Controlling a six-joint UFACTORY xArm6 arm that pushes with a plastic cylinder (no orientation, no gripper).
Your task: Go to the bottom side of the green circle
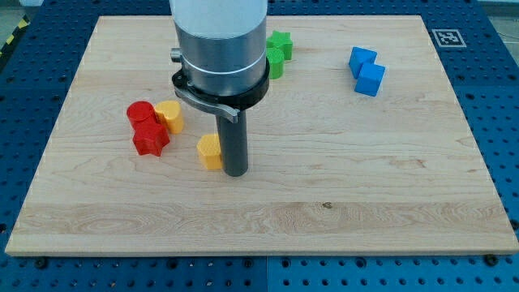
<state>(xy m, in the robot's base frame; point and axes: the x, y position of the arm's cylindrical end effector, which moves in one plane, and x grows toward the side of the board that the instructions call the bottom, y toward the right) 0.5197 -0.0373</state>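
Observation:
My tip [235, 171] rests on the wooden board [365, 186], touching or just right of a yellow block [210, 151]. Two green blocks sit near the view's top: one star-like [281, 42] and one [276, 63] just below it, partly hidden behind the arm's grey body [220, 49]. I cannot tell which is the green circle. My tip is well below and left of both green blocks.
A red cylinder [140, 114] and a red star-like block [151, 138] sit at the left, with a yellow block [169, 116] beside them. Two blue blocks [366, 71] lie at the upper right. The board's edges border a blue perforated table.

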